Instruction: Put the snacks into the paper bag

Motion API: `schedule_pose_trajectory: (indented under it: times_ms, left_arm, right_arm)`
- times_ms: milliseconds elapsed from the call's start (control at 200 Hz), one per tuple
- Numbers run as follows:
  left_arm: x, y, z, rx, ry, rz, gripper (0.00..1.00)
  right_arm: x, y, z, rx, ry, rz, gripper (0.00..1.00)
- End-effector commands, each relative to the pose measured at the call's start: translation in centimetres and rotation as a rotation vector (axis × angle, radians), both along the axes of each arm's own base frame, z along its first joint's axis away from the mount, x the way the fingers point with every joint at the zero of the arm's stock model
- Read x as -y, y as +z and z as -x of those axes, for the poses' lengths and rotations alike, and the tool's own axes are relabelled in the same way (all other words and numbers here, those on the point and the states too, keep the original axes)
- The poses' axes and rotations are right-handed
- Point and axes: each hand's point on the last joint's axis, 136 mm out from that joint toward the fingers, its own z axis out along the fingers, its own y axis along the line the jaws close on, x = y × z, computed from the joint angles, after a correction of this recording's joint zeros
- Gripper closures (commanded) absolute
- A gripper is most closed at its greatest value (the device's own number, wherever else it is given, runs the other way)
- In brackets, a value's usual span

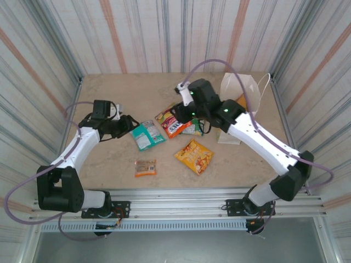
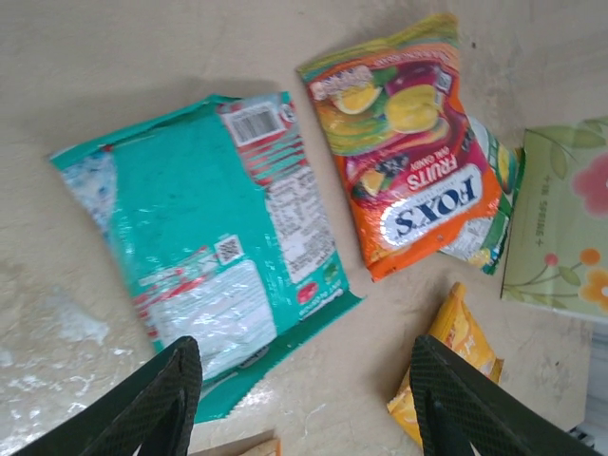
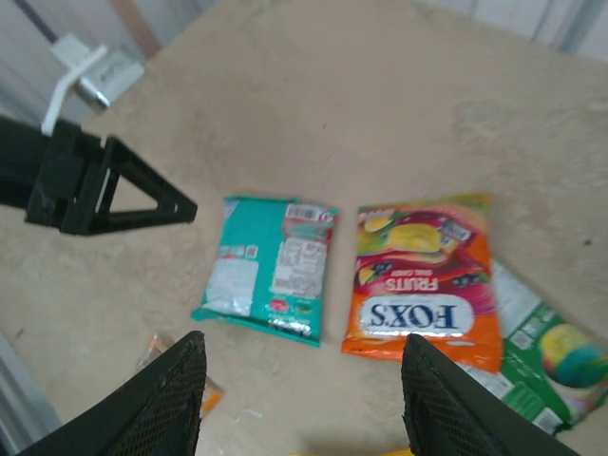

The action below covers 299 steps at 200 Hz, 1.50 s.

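Glossy, crinkled flat packets lie mid-table. A teal packet (image 2: 204,275) sits just left of a red-orange FOX'S packet (image 2: 408,190), which overlaps a green packet (image 3: 532,356). Nearer lie a yellow chips packet (image 1: 194,156) and a small orange-brown bar (image 1: 145,167). The white paper bag (image 1: 237,87) stands far right. Left gripper (image 2: 304,404) and right gripper (image 3: 299,399) hold nothing, their ribbed black fingers spread, above the matte beige table (image 1: 109,159).
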Motion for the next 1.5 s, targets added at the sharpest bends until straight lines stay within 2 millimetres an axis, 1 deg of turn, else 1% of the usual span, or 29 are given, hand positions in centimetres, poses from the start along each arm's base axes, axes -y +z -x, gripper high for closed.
schedule_pose_trajectory:
  times_ms: [0, 65, 180, 235, 301, 321, 326, 331, 351, 451, 566, 797, 877, 1032, 1177, 1278, 1333, 1428, 1493]
  left_arm:
    - [-0.4, -0.3, 0.6, -0.015, 0.025, 0.042, 0.38]
    - [-1.1, -1.5, 0.9, -0.042, 0.048, 0.030, 0.38]
    - [-2.5, -3.4, 0.8, -0.070, 0.095, 0.022, 0.38]
    - [-3.1, -3.9, 0.3, -0.067, 0.119, 0.017, 0.38]
    - [-3.4, -4.2, -0.3, -0.060, 0.128, 0.015, 0.38]
    - [-3.5, -4.4, -0.5, -0.060, 0.132, 0.009, 0.38]
    - [-3.5, -4.4, -0.6, -0.060, 0.133, 0.007, 0.38]
    - [-3.6, -4.5, -0.6, -0.061, 0.134, 0.007, 0.38]
    - [-3.7, -4.6, -0.9, -0.060, 0.137, 0.005, 0.38]
    - [-3.7, -5.0, -2.2, -0.061, 0.137, 0.020, 0.38]
    - [-3.9, -6.2, -3.5, -0.075, 0.147, 0.020, 0.38]
    - [-3.9, -8.8, -5.1, -0.111, 0.152, 0.019, 0.38]
    - [-3.9, -9.4, -5.7, -0.112, 0.151, 0.023, 0.38]
    - [-3.3, -10.1, -6.6, -0.111, 0.137, 0.063, 0.43]
    - [-2.3, -10.8, -6.5, -0.118, 0.111, 0.087, 0.43]
    - [-1.6, -11.2, -6.4, -0.121, 0.095, 0.096, 0.45]
    - [-1.2, -11.4, -6.5, -0.121, 0.088, 0.107, 0.47]
    - [-0.5, -11.3, -6.6, -0.113, 0.072, 0.116, 0.55]
    - [-0.2, -11.0, -6.7, -0.102, 0.064, 0.117, 0.63]
  right_arm:
    - [-1.8, -1.4, 0.2, -0.038, 0.061, 0.040, 0.44]
    - [-2.8, -2.9, 0.0, -0.071, 0.079, 0.055, 0.44]
    - [-4.7, -5.4, -0.1, -0.128, 0.112, 0.073, 0.44]
    - [-5.5, -6.8, -0.1, -0.157, 0.131, 0.085, 0.44]
    - [-6.6, -8.3, 0.0, -0.190, 0.154, 0.099, 0.43]
    - [-6.8, -9.1, 0.0, -0.204, 0.161, 0.111, 0.43]
    - [-6.9, -9.0, 0.0, -0.203, 0.163, 0.109, 0.43]
    - [-7.0, -9.4, 0.0, -0.211, 0.164, 0.117, 0.43]
    - [-7.2, -9.8, 0.0, -0.218, 0.168, 0.122, 0.43]
    - [-8.2, -11.9, -0.3, -0.261, 0.181, 0.150, 0.43]
    - [-9.1, -14.0, -0.5, -0.294, 0.189, 0.171, 0.44]
    - [-9.7, -17.9, -0.3, -0.368, 0.198, 0.219, 0.45]
    - [-9.7, -18.8, -0.1, -0.388, 0.199, 0.231, 0.46]
    - [-9.7, -20.8, 0.0, -0.421, 0.194, 0.257, 0.48]
    - [-9.9, -22.4, 0.1, -0.451, 0.191, 0.265, 0.50]
    - [-10.1, -23.1, 0.1, -0.464, 0.192, 0.264, 0.51]
    - [-10.1, -23.5, 0.1, -0.470, 0.191, 0.270, 0.52]
    - [-10.1, -24.0, 0.0, -0.476, 0.188, 0.277, 0.54]
    - [-10.1, -24.4, 0.1, -0.483, 0.189, 0.282, 0.55]
